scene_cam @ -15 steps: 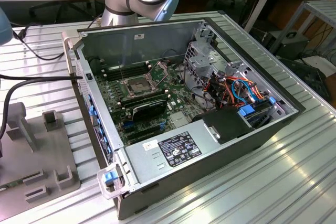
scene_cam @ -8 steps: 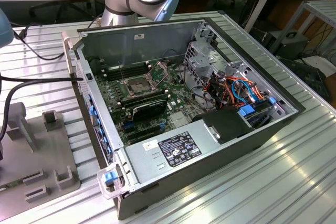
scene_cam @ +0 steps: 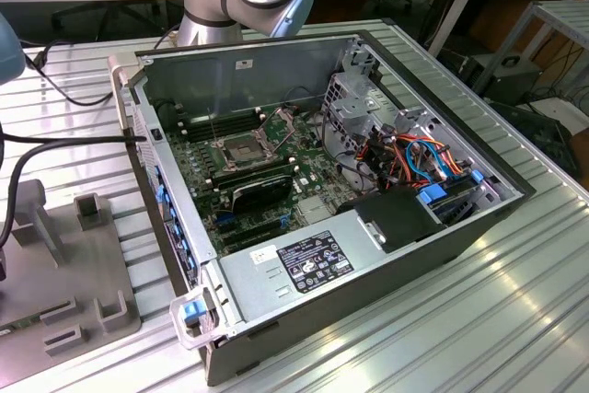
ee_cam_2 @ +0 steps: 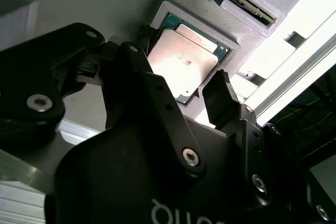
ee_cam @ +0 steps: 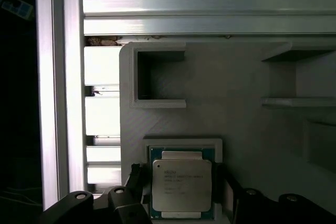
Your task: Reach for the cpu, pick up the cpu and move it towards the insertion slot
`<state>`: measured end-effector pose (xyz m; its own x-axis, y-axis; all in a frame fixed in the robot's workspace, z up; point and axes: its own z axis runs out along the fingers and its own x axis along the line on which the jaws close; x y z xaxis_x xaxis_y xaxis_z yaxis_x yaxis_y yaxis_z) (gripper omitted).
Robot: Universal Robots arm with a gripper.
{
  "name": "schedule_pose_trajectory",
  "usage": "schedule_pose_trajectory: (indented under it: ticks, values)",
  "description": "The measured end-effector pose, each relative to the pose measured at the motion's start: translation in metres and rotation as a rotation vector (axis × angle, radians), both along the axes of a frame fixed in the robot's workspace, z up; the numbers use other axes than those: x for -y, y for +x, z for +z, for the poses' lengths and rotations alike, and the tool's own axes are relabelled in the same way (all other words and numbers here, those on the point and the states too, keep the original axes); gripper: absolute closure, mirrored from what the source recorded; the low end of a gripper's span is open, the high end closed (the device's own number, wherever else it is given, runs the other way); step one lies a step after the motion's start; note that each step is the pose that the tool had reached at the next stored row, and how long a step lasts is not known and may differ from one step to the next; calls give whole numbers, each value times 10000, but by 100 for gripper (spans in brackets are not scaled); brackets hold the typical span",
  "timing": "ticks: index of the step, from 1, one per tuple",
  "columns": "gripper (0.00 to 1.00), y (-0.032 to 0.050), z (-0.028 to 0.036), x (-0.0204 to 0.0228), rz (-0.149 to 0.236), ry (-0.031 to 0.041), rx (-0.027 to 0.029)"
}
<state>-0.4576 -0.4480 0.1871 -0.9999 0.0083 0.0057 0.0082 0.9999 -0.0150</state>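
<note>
You have an open sheet-steel computer case (scene_cam: 294,66) on a ribbed aluminium table (scene_cam: 479,319). Inside it, the insertion slot (scene_cam: 235,148) is a silver-framed square with a dark centre. In both wrist views a matte grey, layer-lined tray (ee_cam: 231,108) holds the cpu (ee_cam: 182,184) flat in a square pocket. The black gripper (ee_cam: 181,182) is spread wide and grips nothing, its fingers (ee_cam_2: 223,98) flanking the pocket. The chip is thin and square, with a pale beige-silver face and a green border.

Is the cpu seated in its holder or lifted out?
Seated. The cpu lies flat inside the raised frame of the grey holder in both wrist views; the gripper is open, fingers either side.
</note>
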Motion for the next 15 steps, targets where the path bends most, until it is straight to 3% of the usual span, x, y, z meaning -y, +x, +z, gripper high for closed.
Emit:
schedule_pose_trajectory:
  ticks: [8,10,15]
  values:
    - [34,2,-2,-1,0,10,0]
    - [45,2,-2,-1,0,10,0]
    - [45,4,-2,-1,0,10,0]
